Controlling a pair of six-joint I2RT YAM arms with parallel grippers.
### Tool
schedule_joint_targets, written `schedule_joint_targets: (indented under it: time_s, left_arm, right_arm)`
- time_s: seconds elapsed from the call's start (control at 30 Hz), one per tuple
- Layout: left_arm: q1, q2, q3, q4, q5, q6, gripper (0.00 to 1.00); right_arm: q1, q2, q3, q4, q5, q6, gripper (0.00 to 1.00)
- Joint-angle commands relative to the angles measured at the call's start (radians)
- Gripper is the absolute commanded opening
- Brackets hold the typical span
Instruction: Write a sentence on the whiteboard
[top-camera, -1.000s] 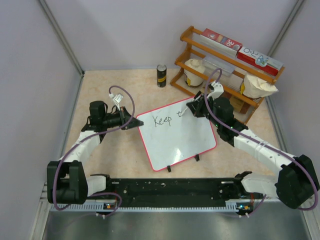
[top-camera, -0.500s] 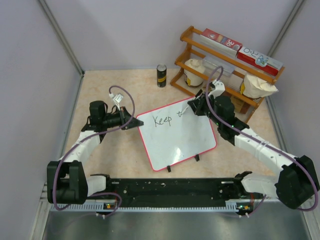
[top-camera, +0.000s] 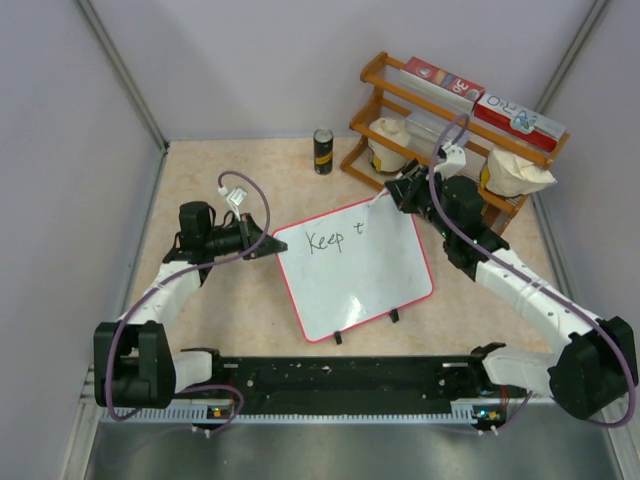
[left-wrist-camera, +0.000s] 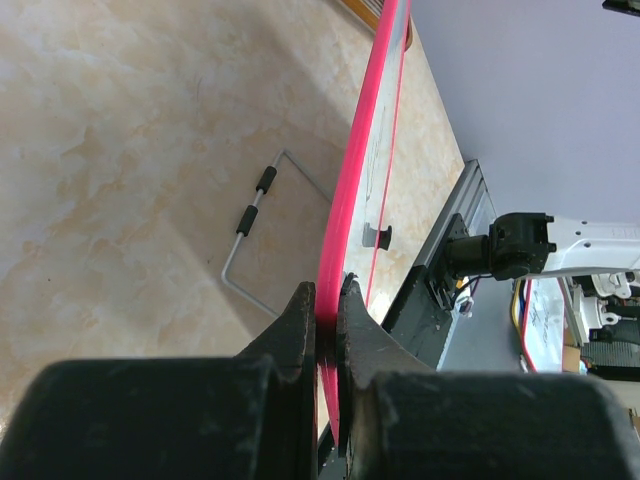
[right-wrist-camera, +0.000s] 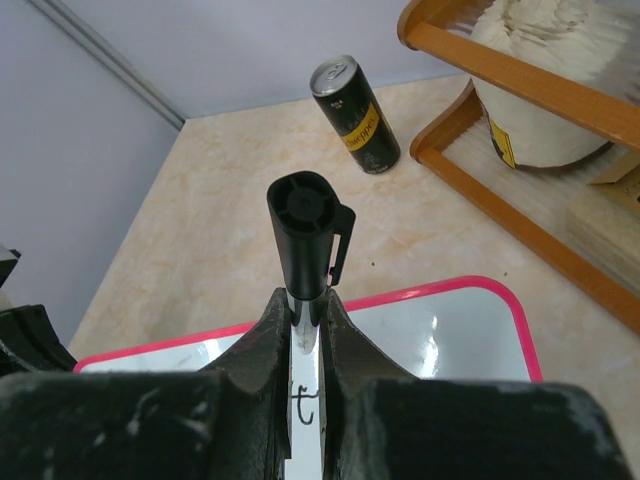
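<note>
The whiteboard (top-camera: 360, 275) lies tilted in the middle of the table, white with a pink rim. The sentence (top-camera: 335, 238) reads "Keep t" in black near its far edge. My left gripper (top-camera: 268, 245) is shut on the board's left corner, and the pink rim (left-wrist-camera: 360, 170) runs between its jaws (left-wrist-camera: 328, 312). My right gripper (top-camera: 392, 198) hovers over the board's far right corner, shut on a black-capped marker (right-wrist-camera: 305, 235). The "t" (right-wrist-camera: 305, 405) shows between the right fingers, on the whiteboard (right-wrist-camera: 440, 335). The marker's tip is hidden.
A black and yellow can (top-camera: 323, 151) stands at the back of the table. A wooden rack (top-camera: 455, 150) with red-and-white boxes and cloth bags fills the back right, close behind my right gripper. A wire stand (left-wrist-camera: 262, 215) props the board up underneath.
My right gripper with the marker has moved back and to the right, off the "t" toward the board's far right corner. The lettering and the left gripper are unchanged.
</note>
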Motion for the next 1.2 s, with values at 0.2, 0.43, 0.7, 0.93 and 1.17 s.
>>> schedule_joint_targets:
  time_s: [0.2, 0.43, 0.7, 0.93, 1.17]
  left_arm:
    - [-0.018, 0.004, -0.002, -0.049, -0.121, 0.124, 0.00]
    - [-0.018, 0.003, -0.002, -0.048, -0.121, 0.124, 0.00]
    - [-0.018, 0.001, -0.004, -0.049, -0.123, 0.123, 0.00]
    - [-0.020, 0.004, -0.002, -0.049, -0.121, 0.123, 0.00]
    - [-0.020, 0.004, -0.002, -0.049, -0.123, 0.123, 0.00]
  right_arm:
    - [-0.008, 0.060, 0.069, 0.030, -0.038, 0.014, 0.00]
    - [-0.008, 0.075, 0.043, 0.031, -0.037, 0.014, 0.00]
    - [-0.009, 0.080, -0.006, 0.030, -0.035, 0.017, 0.00]
    - [-0.008, 0.077, -0.043, 0.015, -0.035, 0.010, 0.00]
    - [-0.008, 0.047, -0.074, -0.002, -0.038, -0.001, 0.00]
